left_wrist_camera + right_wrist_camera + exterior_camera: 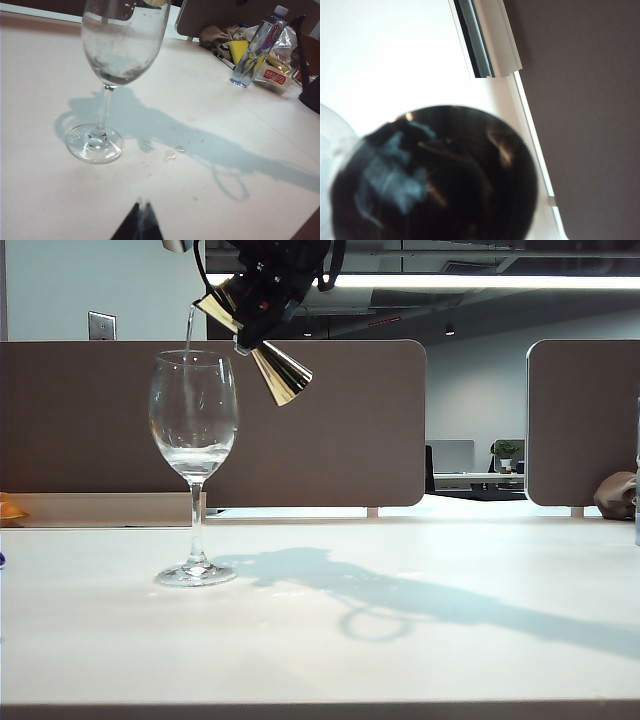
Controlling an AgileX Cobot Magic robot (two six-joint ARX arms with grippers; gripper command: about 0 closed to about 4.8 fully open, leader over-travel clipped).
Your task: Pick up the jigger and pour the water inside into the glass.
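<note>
The white table [420,640] is lying mostly bare, with open room stretching right of the glass [193,420], which is standing upright near its left side with a shallow layer of water [193,456] in the bowl. Above the glass rim the right gripper [268,295] is clamping the tilted jigger [262,348], a thin stream falling from its lip. The left gripper [140,225] is hovering low near the glass foot, jaws probably closed, though only blurred tips are showing.
</note>
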